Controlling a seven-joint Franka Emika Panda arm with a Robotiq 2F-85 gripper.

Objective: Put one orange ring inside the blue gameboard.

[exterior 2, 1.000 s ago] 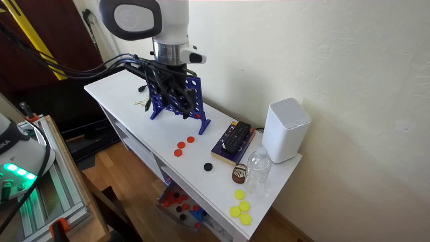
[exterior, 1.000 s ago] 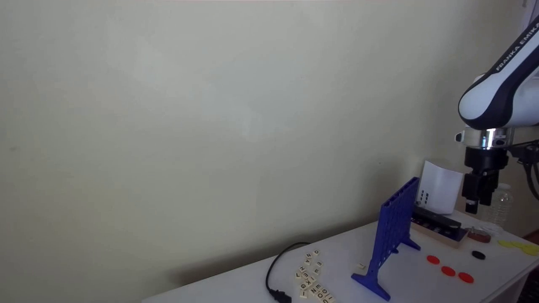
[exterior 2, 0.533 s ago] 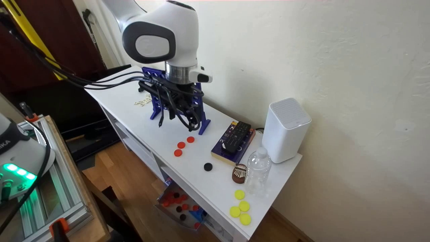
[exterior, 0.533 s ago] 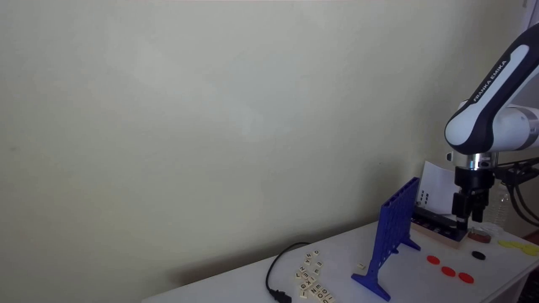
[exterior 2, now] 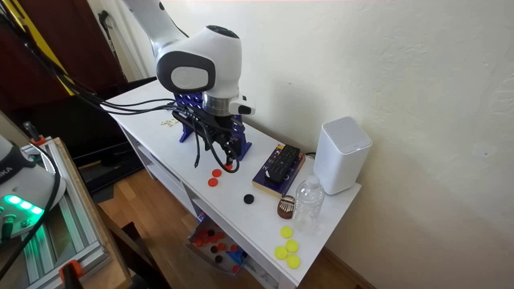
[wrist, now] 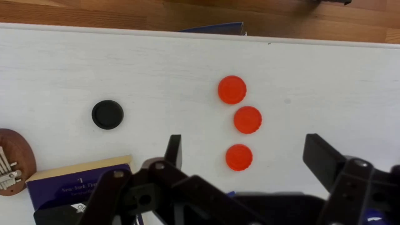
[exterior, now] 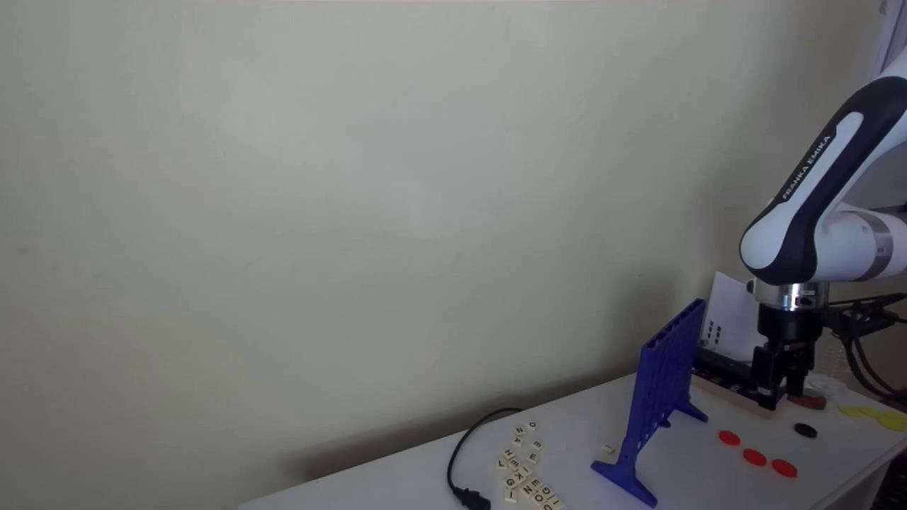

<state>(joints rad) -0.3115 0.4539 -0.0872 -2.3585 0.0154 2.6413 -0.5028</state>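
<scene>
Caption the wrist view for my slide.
The open gripper hangs above the table, three orange rings in view, a black disc and a book at picture left.

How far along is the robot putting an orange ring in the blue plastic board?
Looks not started: the black gripper is open above three flat round red-orange plastic rings. In hand, probably: picking one; all lie ungripped on the white table. Left: lifting one, dropping it into the tall blue plastic grid board.
</scene>
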